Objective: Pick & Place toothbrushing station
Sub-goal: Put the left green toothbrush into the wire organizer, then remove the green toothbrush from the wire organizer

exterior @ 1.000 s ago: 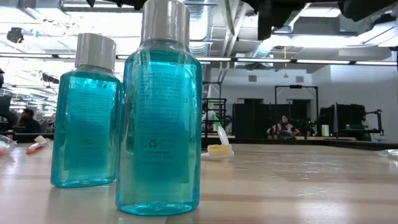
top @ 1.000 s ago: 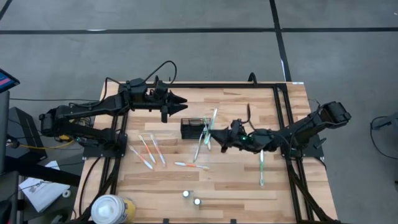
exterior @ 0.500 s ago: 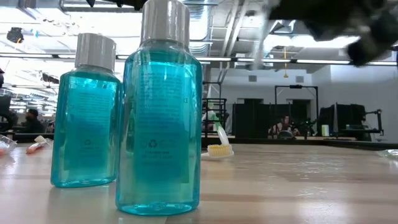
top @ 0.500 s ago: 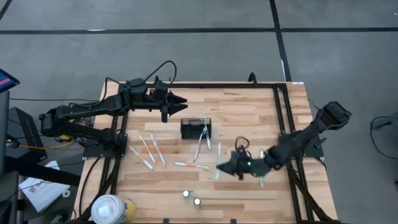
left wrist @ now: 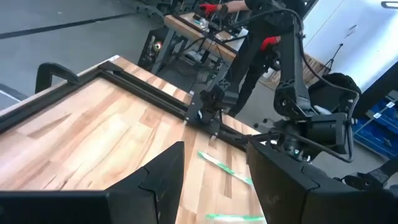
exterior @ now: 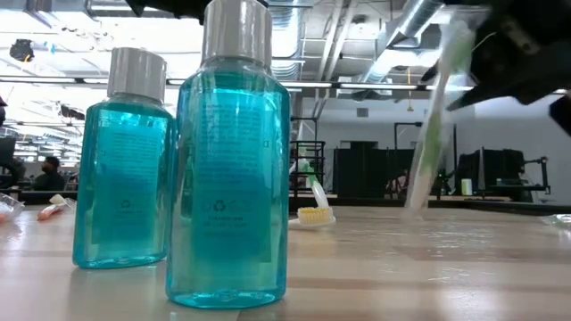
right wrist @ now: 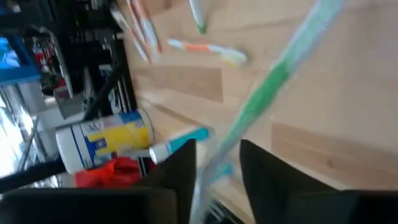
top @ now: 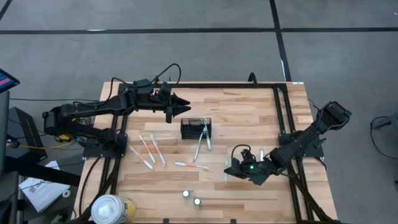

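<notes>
The right gripper [top: 229,169] sits low over bare wood toward the table's near right, its fingers parted around a slim green-and-white toothbrush [right wrist: 267,93]; whether they clamp it I cannot tell. The black wire-mesh holder [top: 195,128] stands mid-table with toothbrushes leaning on it. The left gripper [top: 185,107] hovers parted near the far rail.

Bare wood right of the mesh holder [top: 195,127]; loose toothbrushes [top: 148,150] left.

Table [top: 249,112] – pale wood, matt; bottles [exterior: 234,160] – clear glossy plastic.
</notes>
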You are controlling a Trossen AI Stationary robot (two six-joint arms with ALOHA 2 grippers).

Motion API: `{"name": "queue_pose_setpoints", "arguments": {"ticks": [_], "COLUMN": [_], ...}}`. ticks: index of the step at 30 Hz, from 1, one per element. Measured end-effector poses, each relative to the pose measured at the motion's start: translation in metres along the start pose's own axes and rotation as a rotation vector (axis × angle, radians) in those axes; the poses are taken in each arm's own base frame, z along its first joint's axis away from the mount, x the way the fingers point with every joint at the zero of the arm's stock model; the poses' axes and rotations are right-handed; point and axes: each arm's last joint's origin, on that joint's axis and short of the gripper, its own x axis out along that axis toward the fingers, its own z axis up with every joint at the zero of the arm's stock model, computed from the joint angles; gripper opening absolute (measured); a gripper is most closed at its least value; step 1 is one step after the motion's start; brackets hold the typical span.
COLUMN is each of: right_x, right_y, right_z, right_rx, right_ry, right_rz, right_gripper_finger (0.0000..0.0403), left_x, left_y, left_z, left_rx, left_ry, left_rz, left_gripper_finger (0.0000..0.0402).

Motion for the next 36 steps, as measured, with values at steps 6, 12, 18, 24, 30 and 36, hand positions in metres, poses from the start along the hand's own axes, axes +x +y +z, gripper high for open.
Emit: {"name": "queue_pose_setpoints", "arguments": {"ticks": [6,12,18,24,30,36], "right_x": [-0.003,-0.009,-0.011,-0.008,0.008,0.055], "right_y": [0.003,0.015,0.025,0.055,0.090,0.087], "right_z": [-0.003,-0.008,0.008,0.034,0.057,0.060], "right_rx": [0.015,-0.002,-0.250,-0.839,-1.479,-2.027], "right_ry": [0.023,0.095,0.330,0.545,0.732,0.997], "right_rz": [0.031,0.117,-0.068,-0.243,-0.332,-0.397], "right_gripper_finger": [0.0194,0.0232,0.0216,0.0180,0.0163,0.0163], "left_x": [0.000,0.000,0.000,0.000,0.000,0.003], "left_y": [0.000,-0.001,0.000,0.000,-0.001,-0.005], "left_z": [0.000,0.000,0.000,0.000,-0.001,-0.006], "left_rx": [0.004,0.006,0.032,0.039,0.037,0.035], "left_ry": [0.000,-0.001,-0.001,0.000,0.007,0.005], "left_rz": [-0.003,-0.003,-0.003,-0.003,-0.004,0.048], "left_gripper_finger": [0.0172,0.0172,0.0172,0.0172,0.0172,0.0172]}}
